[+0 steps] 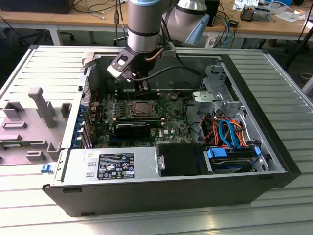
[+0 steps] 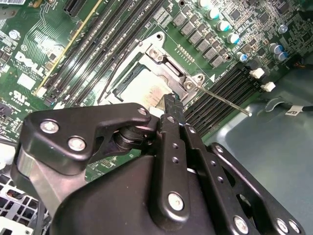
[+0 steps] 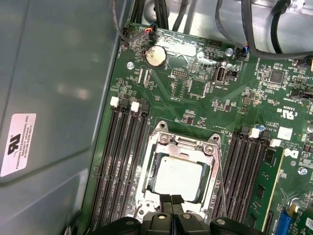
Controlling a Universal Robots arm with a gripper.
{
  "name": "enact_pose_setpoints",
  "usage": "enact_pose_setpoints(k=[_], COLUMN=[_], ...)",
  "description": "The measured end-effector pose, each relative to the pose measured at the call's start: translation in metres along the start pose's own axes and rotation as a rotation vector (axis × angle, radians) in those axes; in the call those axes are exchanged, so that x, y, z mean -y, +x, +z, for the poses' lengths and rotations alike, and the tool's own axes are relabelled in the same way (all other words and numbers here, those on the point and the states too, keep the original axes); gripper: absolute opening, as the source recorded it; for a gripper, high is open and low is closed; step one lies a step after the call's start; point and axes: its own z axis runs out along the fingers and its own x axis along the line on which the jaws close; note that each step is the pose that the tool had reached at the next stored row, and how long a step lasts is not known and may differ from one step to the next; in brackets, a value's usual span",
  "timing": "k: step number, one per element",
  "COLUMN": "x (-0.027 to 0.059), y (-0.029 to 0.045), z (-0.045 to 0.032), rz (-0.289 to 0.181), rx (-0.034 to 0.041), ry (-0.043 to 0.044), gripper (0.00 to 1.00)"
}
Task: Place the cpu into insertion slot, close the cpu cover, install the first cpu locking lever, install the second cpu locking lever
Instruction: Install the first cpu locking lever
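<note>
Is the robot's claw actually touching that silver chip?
Cannot tell. In the first wrist view the gripper covers one edge of the cpu, hiding whether they meet.

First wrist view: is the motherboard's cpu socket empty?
No, the cpu sits in it, framed by the cpu cover, close to the tips of the end effector.

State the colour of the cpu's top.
The cpu is dull silver-grey, clearest in the first wrist view.
</note>
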Motion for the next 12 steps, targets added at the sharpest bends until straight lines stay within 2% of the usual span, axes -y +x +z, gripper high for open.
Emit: enact_pose_setpoints(k=[12], x=[0.0], y=[0.0], z=[0.0], rz=[-0.054], rx=[0.0028], ry=[0.0014], gripper=[0.11])
